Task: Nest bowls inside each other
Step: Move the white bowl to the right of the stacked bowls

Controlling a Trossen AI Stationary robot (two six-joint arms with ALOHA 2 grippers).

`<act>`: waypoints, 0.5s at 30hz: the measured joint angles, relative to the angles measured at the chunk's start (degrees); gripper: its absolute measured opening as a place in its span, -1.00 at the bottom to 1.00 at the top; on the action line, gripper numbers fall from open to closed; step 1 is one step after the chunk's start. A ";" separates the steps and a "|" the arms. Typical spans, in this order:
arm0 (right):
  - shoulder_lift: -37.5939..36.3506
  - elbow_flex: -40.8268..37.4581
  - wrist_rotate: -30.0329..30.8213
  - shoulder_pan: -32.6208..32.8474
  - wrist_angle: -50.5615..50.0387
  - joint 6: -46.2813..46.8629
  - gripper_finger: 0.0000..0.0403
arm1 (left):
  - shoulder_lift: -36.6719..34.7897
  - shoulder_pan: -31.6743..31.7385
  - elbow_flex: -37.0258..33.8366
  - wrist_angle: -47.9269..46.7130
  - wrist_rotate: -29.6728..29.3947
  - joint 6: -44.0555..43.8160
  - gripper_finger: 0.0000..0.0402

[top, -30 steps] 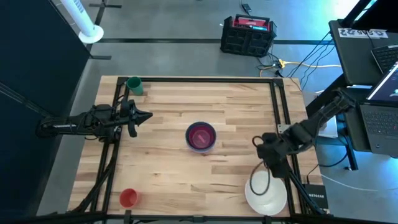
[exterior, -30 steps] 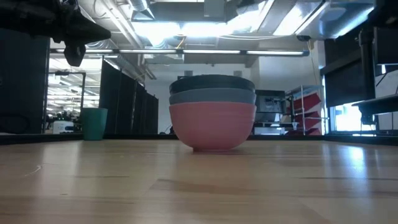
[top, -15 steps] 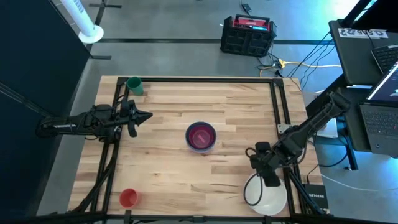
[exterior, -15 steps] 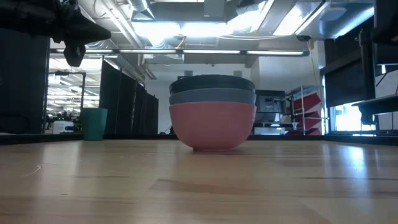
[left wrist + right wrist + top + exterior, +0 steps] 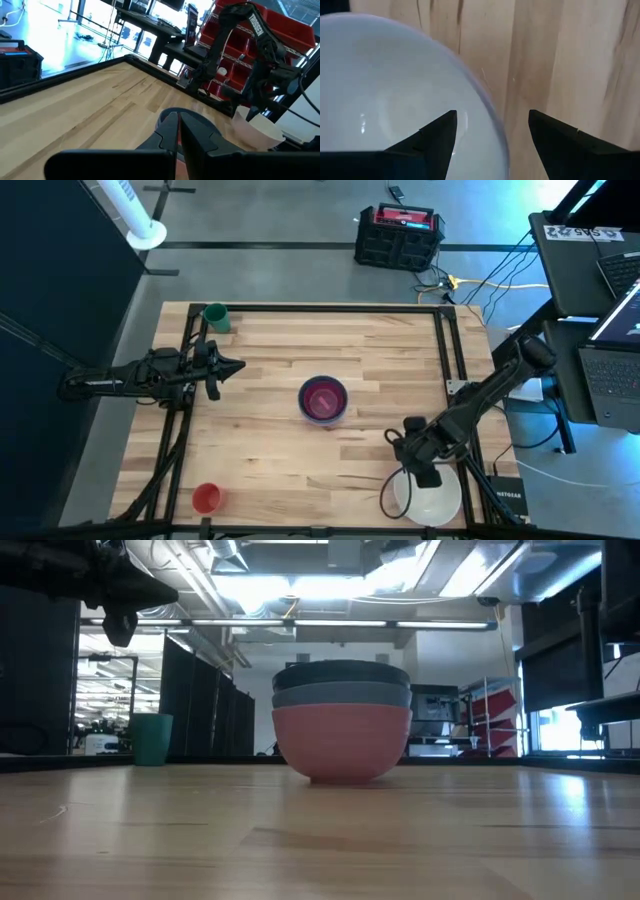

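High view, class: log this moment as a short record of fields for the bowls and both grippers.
stack: pink bowl outermost, nested bowls inside, magenta bowl innermost, table centre
white bowl: apart, near right corner
right gripper: open, fingers astride white bowl's rim
left gripper: shut, empty, waiting at left side
cups: green cup, red cup

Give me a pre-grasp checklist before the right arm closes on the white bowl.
1. right gripper open: ok, its fingers stand wide apart.
2. Rim of white bowl between the fingers: ok, in the right wrist view one finger is over the inside and one outside.
3. Low enough to catch the rim: cannot tell.
4. left gripper out of the way: ok, shut, at the table's left side.
5. Stack of bowls ready: ok, at mid-table, magenta one on the inside.
6. green cup and red cup off the path: ok, both at the left corners.
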 joint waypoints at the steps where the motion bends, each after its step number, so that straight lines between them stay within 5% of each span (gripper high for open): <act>1: 0.52 0.00 0.00 0.00 0.91 0.00 0.16 | -0.02 0.00 0.00 0.00 0.00 0.00 -1.00; 5: 1.98 0.00 0.02 0.00 2.88 0.81 -0.01 | -0.02 0.00 0.00 0.01 0.00 0.00 -1.00; 12: 2.15 0.00 -0.74 -0.04 2.48 1.13 -0.77 | -0.02 0.00 0.00 0.02 0.00 0.00 -1.00; 15: 2.17 0.00 -1.22 0.11 3.08 1.68 -0.87 | 0.00 0.00 0.00 0.05 -0.01 0.00 -1.00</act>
